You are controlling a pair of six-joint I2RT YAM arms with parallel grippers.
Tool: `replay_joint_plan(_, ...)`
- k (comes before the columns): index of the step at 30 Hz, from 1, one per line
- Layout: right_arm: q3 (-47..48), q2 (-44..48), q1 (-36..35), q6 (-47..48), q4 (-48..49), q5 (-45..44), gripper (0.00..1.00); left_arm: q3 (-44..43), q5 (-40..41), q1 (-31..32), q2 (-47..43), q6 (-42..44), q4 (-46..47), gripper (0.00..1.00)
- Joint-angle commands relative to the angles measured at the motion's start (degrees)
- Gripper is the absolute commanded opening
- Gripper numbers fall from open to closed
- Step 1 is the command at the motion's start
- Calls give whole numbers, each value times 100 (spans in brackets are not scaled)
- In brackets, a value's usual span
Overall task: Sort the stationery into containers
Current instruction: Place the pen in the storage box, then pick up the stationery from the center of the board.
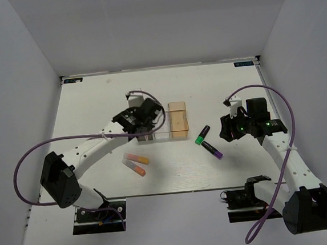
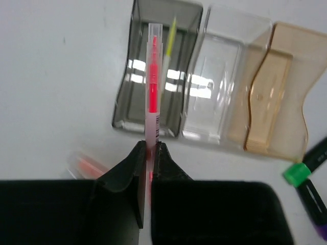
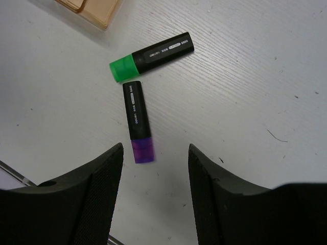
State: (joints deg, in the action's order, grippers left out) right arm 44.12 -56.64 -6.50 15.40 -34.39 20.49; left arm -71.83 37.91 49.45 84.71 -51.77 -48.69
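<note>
Pinches thin pink pen (image 2: 153, 87) in left claw (image 2: 149, 149) over smoky grey translucent bin (image 2: 124, 99); holds right claw (image 3: 155, 153) spread over purple-and-black highlighter (image 3: 136, 115).

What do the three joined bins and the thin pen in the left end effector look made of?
All look like plastic. The grey bin, clear bin and orange bin seem glossy and translucent: the table shows through, and light glints off the grey and clear ones. The pink pen appears to have a clear barrel, its pink core visible inside.
</note>
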Motion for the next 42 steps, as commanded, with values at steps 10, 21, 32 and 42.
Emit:
replay_joint_plan(10, 132, -145, -18, 24, 143, 8, 57, -427, -1541, -1552, 1248, 2988, 2161, 4)
replay_joint_plan(21, 167, -365, -26, 174, 29, 69, 66, -876, -1576, -1597, 1874, 2593, 1916, 47)
replay_joint_plan(32, 448, -996, -149, 1219, -753, 842, 52, -52, -1585, -1404, -64, 1909, 1267, 10)
replay_joint_plan(42, 317, -2086, -1124, 1572, -376, 299, 81, 3051, -2191, -1394, -3237, 853, 325, 75)
